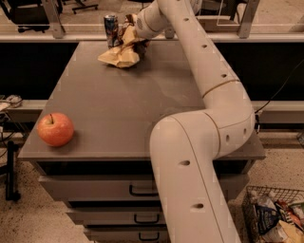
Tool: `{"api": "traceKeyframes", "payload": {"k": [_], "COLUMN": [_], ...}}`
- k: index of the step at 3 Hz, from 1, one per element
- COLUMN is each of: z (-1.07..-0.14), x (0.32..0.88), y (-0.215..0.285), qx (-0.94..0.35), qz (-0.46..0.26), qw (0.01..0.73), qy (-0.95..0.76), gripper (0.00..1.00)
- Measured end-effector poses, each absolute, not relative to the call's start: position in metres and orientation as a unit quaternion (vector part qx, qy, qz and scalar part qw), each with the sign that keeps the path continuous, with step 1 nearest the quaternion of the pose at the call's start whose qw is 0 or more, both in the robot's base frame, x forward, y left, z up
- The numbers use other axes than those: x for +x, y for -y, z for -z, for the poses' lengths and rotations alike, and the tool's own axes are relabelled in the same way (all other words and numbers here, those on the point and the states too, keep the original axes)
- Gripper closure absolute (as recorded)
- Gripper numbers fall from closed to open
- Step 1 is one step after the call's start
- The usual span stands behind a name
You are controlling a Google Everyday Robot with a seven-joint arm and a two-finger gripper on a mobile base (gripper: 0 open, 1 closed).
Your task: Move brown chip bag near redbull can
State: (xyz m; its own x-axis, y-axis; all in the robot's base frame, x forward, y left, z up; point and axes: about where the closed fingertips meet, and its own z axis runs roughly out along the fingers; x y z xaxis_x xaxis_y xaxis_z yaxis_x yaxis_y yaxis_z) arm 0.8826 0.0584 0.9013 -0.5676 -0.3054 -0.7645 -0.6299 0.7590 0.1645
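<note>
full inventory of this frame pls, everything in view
redbull can: one, blue and silver, upright at the far edge of the table, left of the bag
brown chip bag: one, dark brown top and tan lower part, crumpled on the far part of the table, right beside the can
apple: one, red, near left corner of the table
table: one, grey top
drawers: three fronts showing, grey with dark handles, under the top
wire basket: one, dark wire, on the floor at lower right
packets: several, mixed colours, inside the basket
office chair: one, black, far left background
arm: one, white, reaching from the near right across the table
gripper: one, at the top of the bag
</note>
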Motion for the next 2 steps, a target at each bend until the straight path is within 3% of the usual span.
{"api": "traceKeyframes", "payload": {"k": [1, 2], "z": [-0.9004, -0.9024], "x": [0.8827, 0.8833], "y": [-0.0629, -0.0642], "qx": [-0.275, -0.275], "qz": [-0.218, -0.220], "qw": [0.375, 0.377], "qy": [-0.858, -0.857], "gripper": [0.13, 0.00]}}
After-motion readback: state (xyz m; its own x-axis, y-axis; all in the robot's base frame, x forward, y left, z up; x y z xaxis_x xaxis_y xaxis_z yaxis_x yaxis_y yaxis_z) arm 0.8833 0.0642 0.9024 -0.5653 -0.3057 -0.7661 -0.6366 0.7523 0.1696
